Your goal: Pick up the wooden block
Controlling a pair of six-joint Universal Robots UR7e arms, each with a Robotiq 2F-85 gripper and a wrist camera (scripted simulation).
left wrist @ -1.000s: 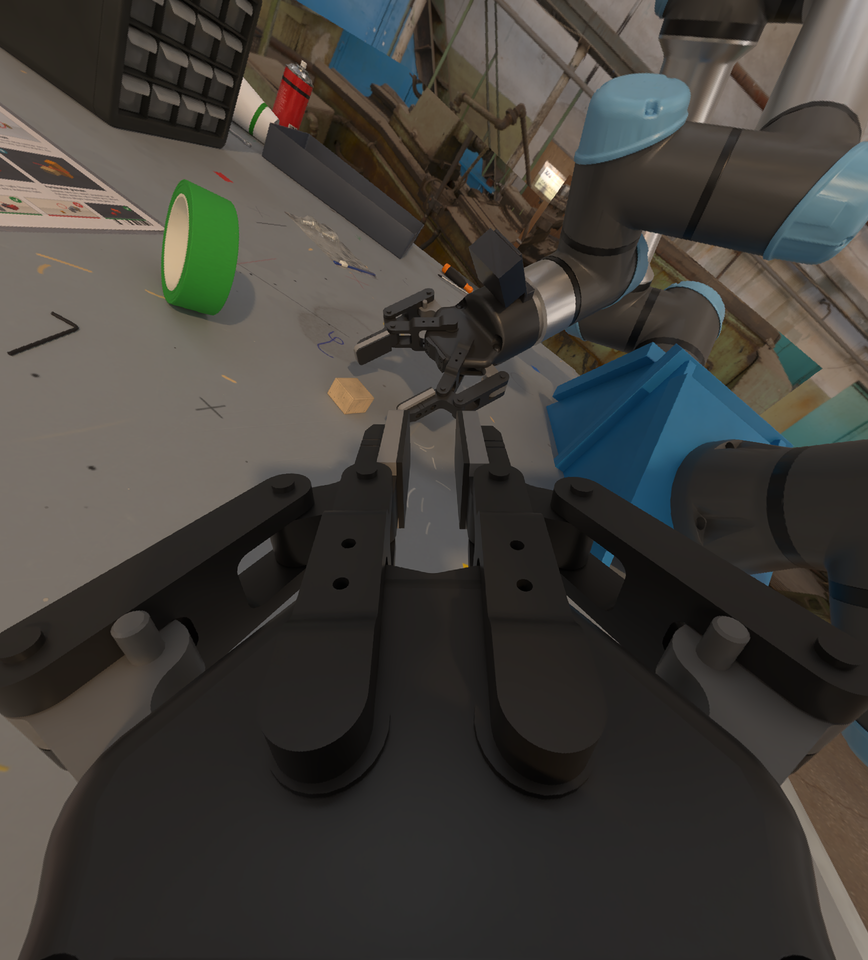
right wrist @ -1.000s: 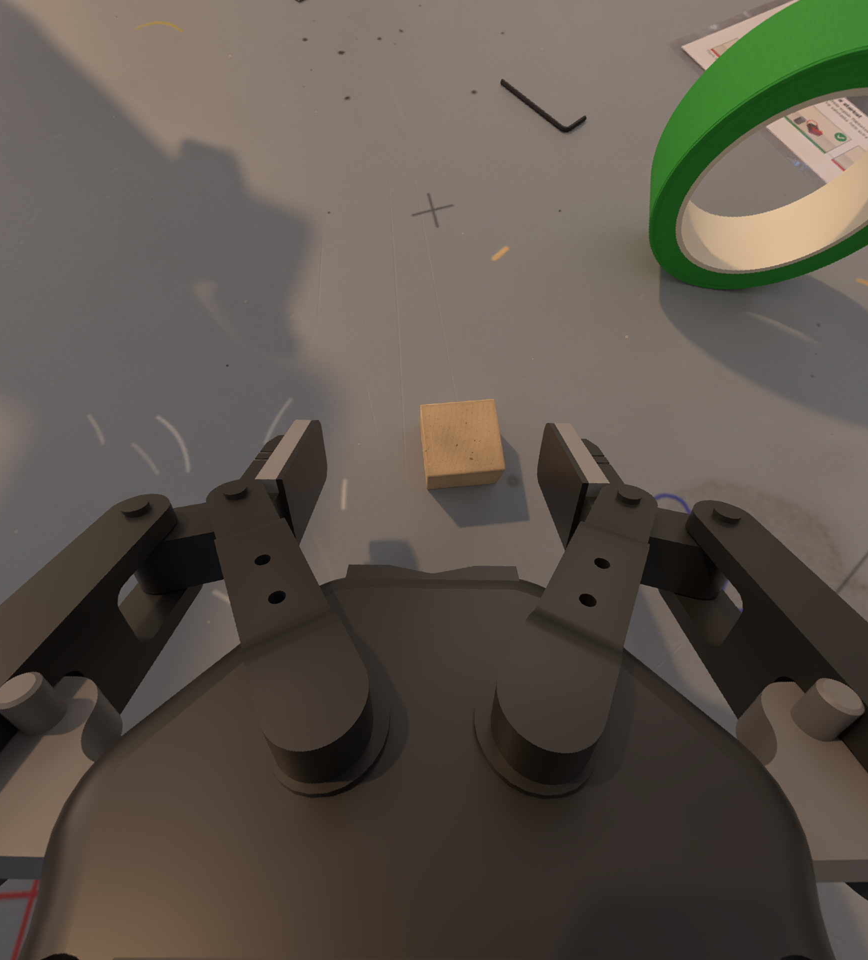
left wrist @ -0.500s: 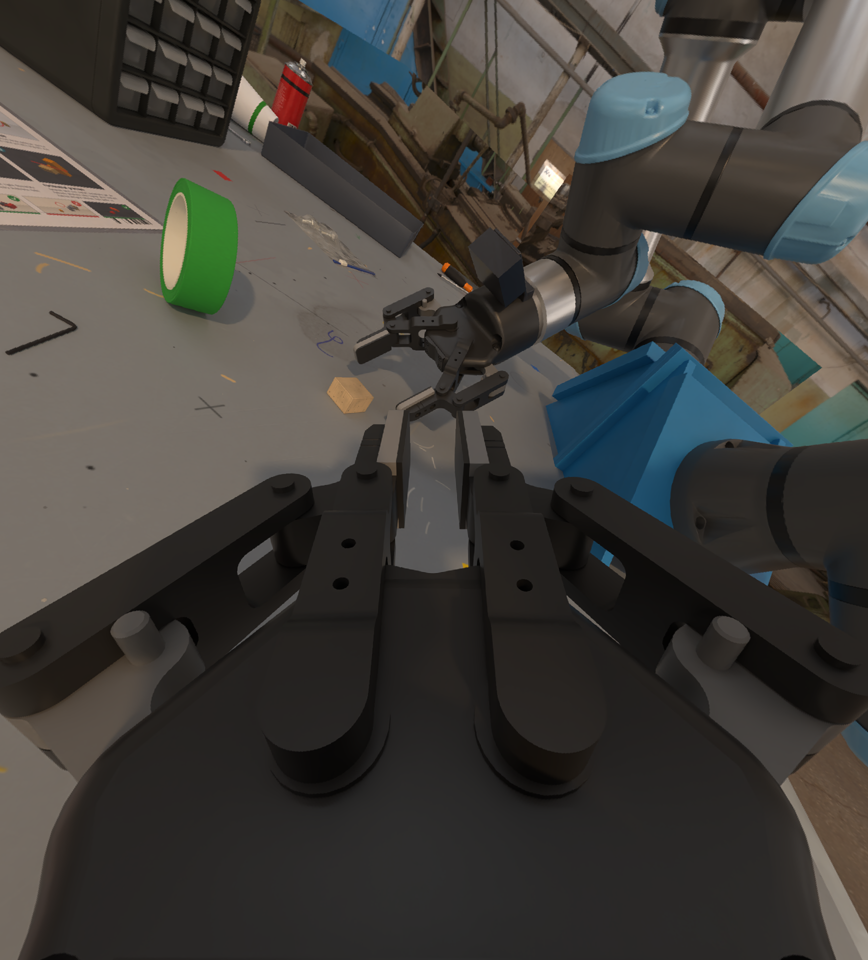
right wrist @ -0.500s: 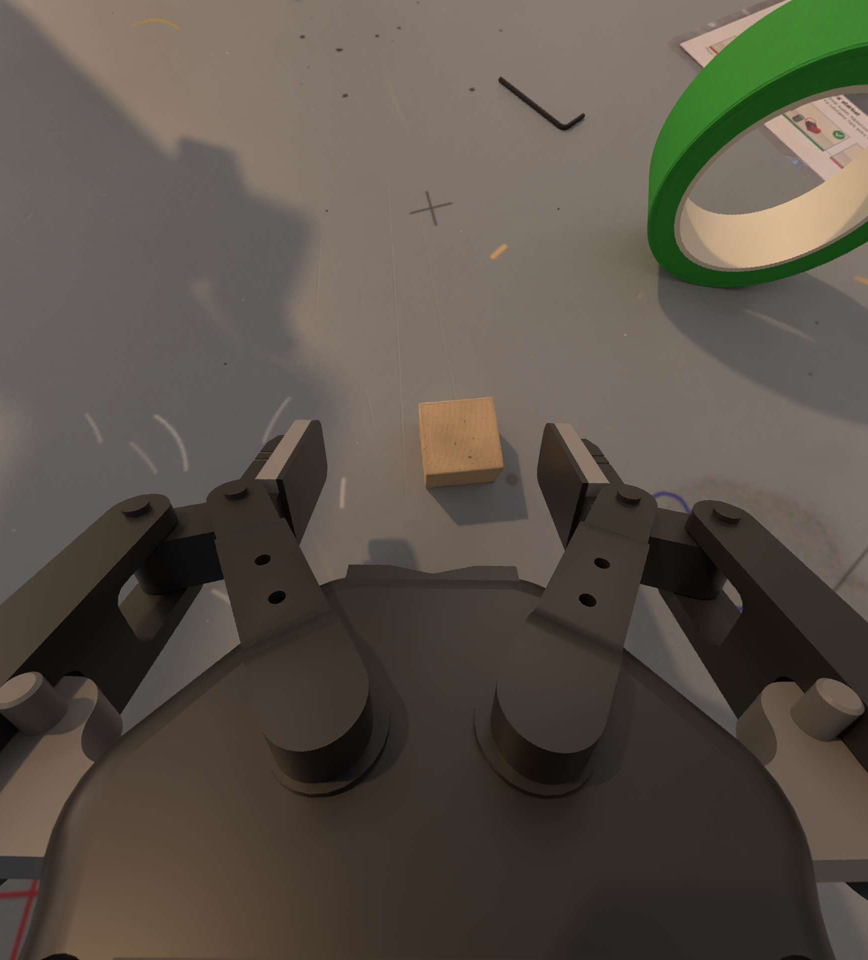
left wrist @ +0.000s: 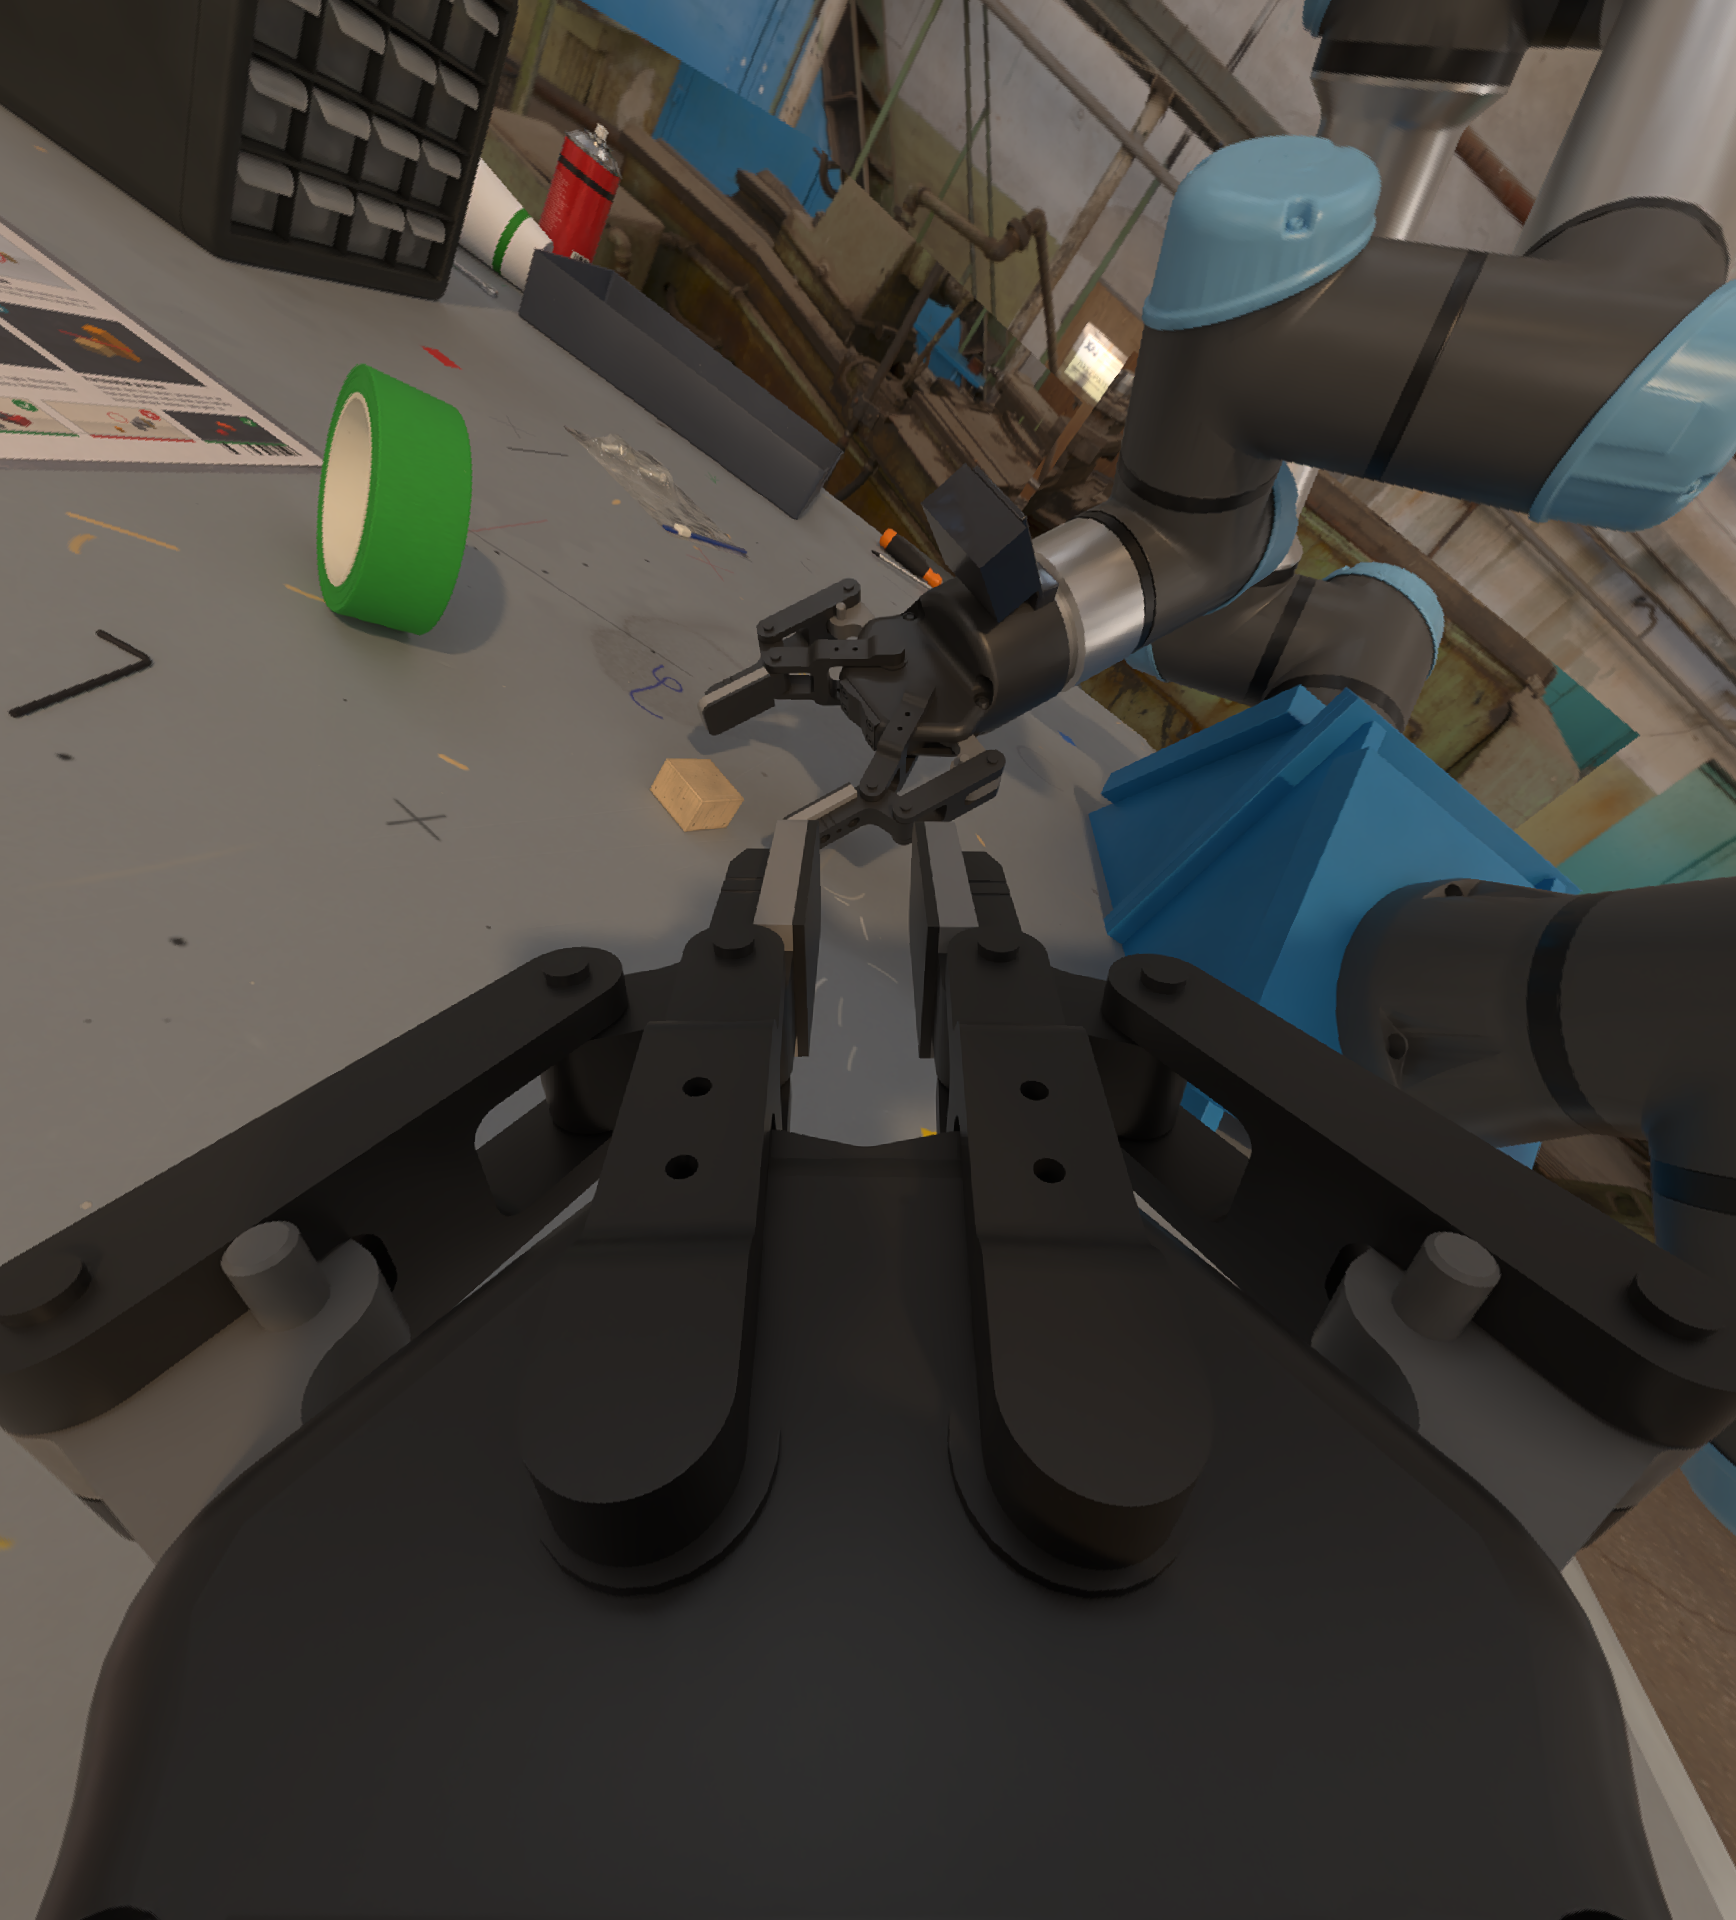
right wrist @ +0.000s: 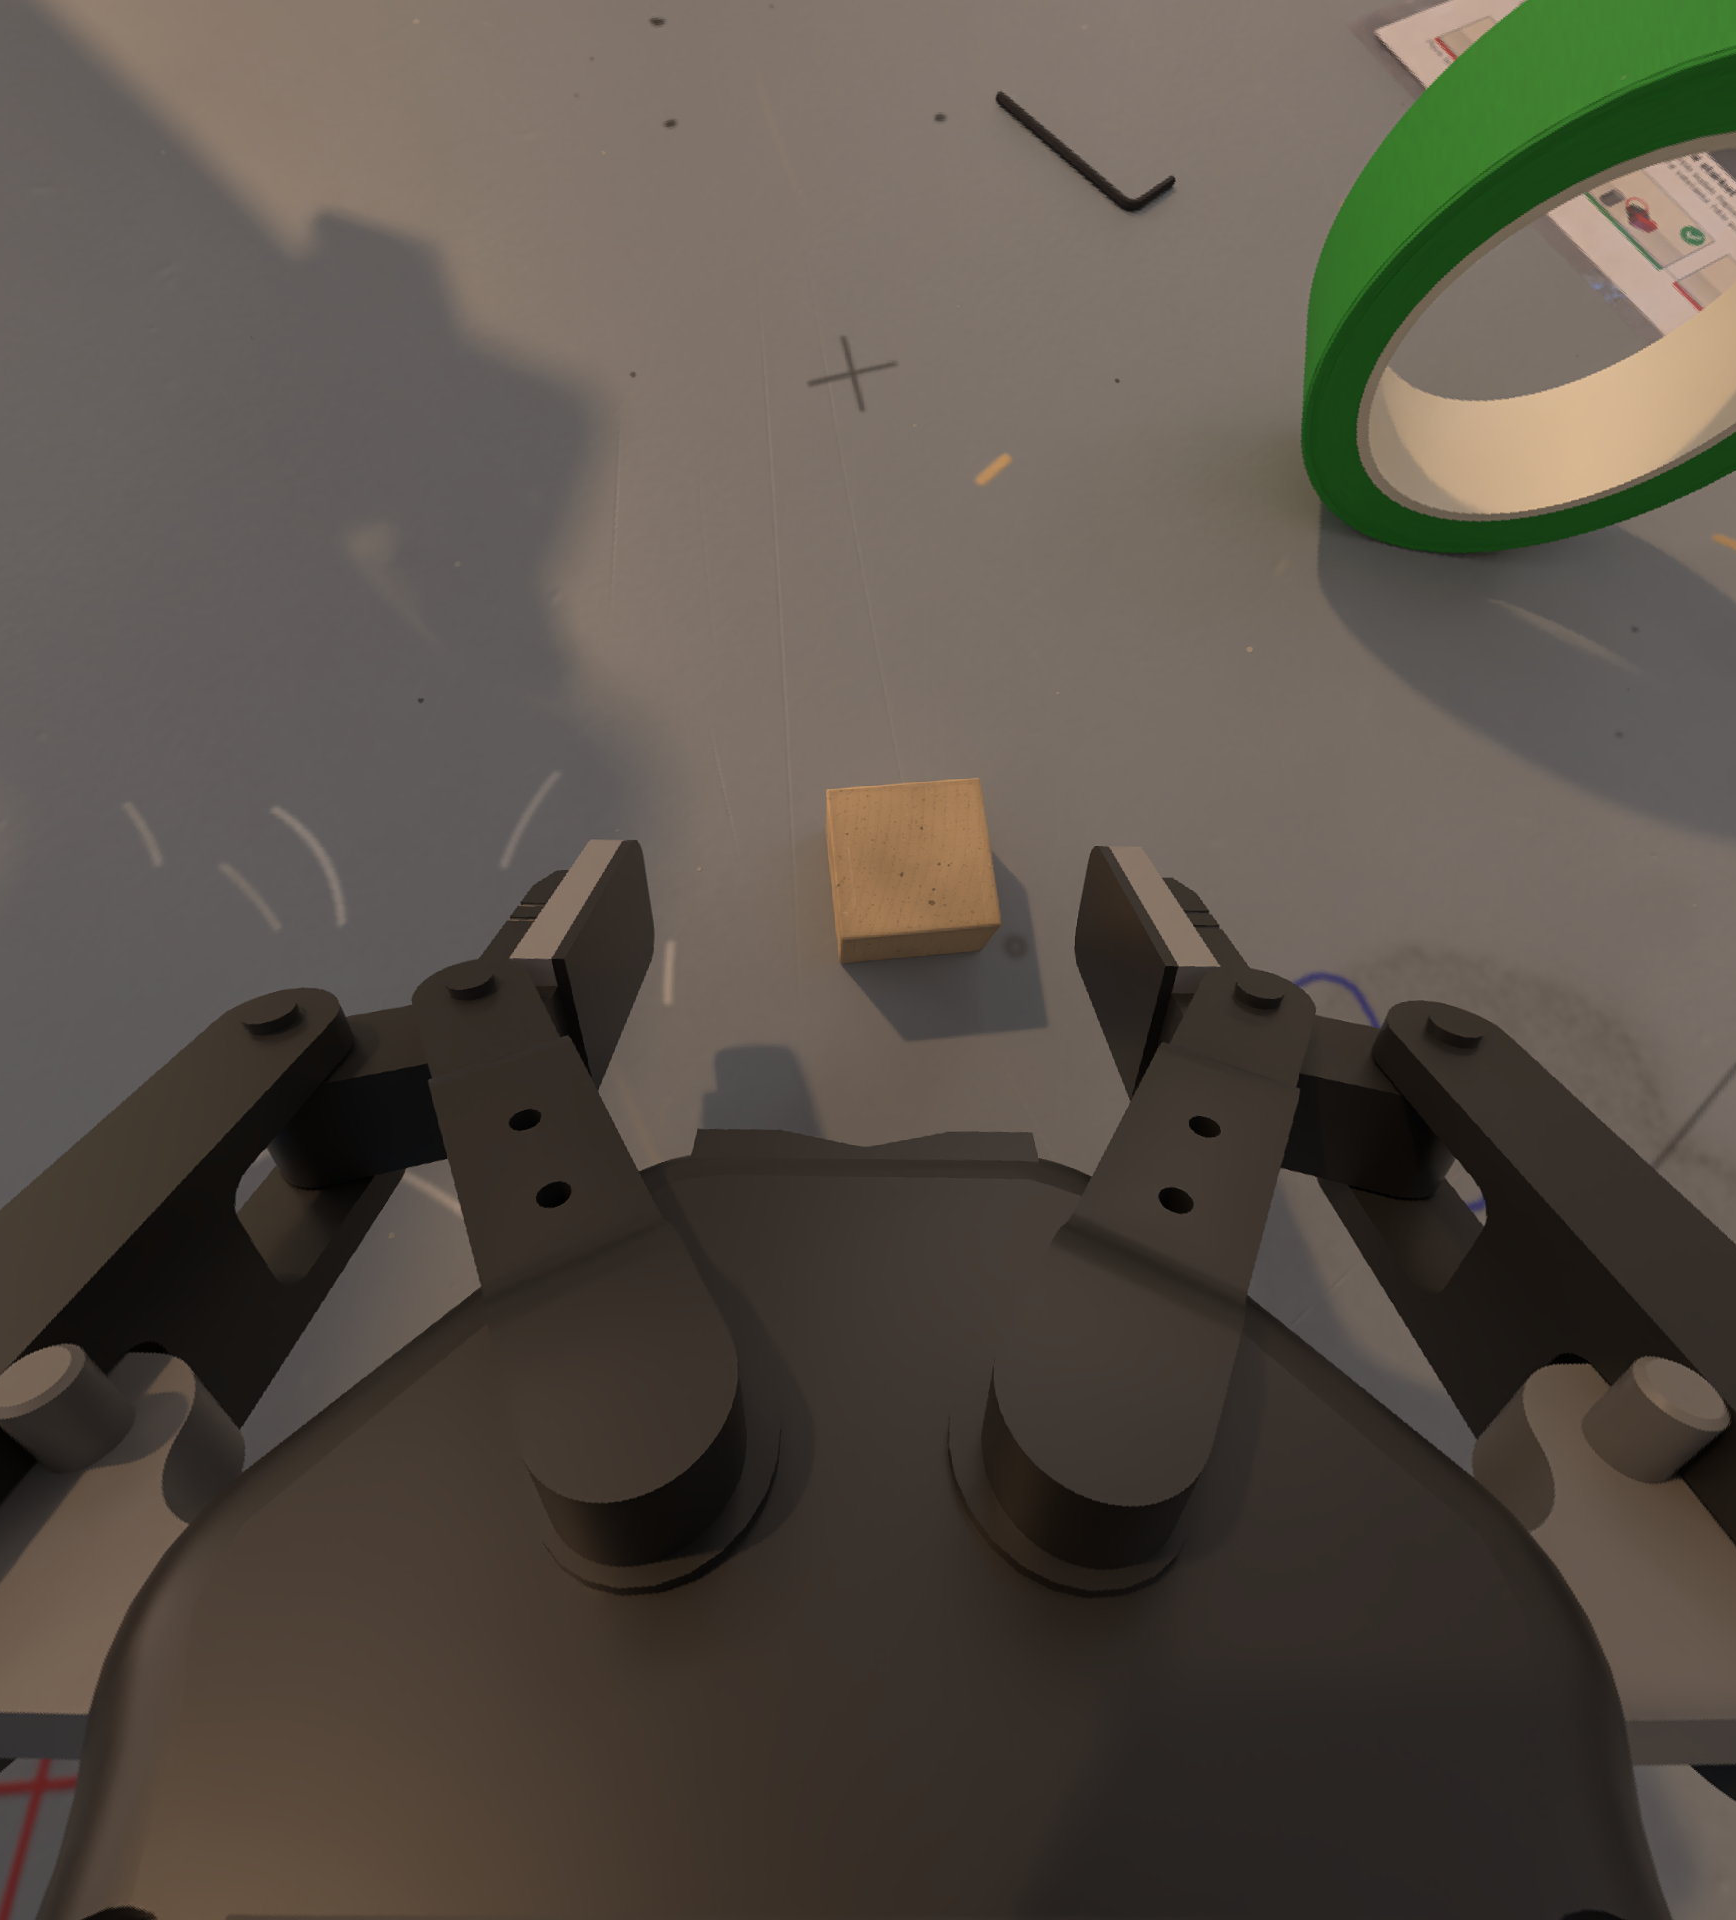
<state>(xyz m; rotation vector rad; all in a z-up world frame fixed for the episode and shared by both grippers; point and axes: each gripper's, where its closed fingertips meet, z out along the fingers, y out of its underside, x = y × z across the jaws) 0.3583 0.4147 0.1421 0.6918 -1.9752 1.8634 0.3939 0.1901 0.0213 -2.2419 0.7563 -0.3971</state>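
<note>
1. Right gripper (right wrist: 864,904) has its fingers spread wide and holds nothing. It hangs over the grey table (right wrist: 428,520), angled down at it
2. Wooden block (right wrist: 911,868) sits flat on the table, in line with the gap between the right gripper's fingertips and slightly toward the right finger. Neither pad touches it, and bare table shows on both sides
3. In the left wrist view the same block (left wrist: 696,794) lies just ahead of the right gripper (left wrist: 781,764), whose two fingers bracket the area just beside it. I can't tell from either view whether the fingertips reach the block's level
4. Left gripper (left wrist: 859,883) has its fingers close together and parallel, with a narrow gap and nothing in it. It sits well back from the block and points toward the other arm
5. A green tape roll (right wrist: 1570,312) stands on edge to the right of the block and beyond it, well apart. In the left wrist view it (left wrist: 396,499) is to the block's upper left
6. A black hex key (right wrist: 1087,156) lies flat beyond the block, with a pencilled cross mark (right wrist: 851,371) between the two
7. A printed sheet (left wrist: 64,364) lies on the table behind the tape. A black drawer cabinet (left wrist: 251,125) and a red spray can (left wrist: 581,192) stand near the table's far edge
</note>
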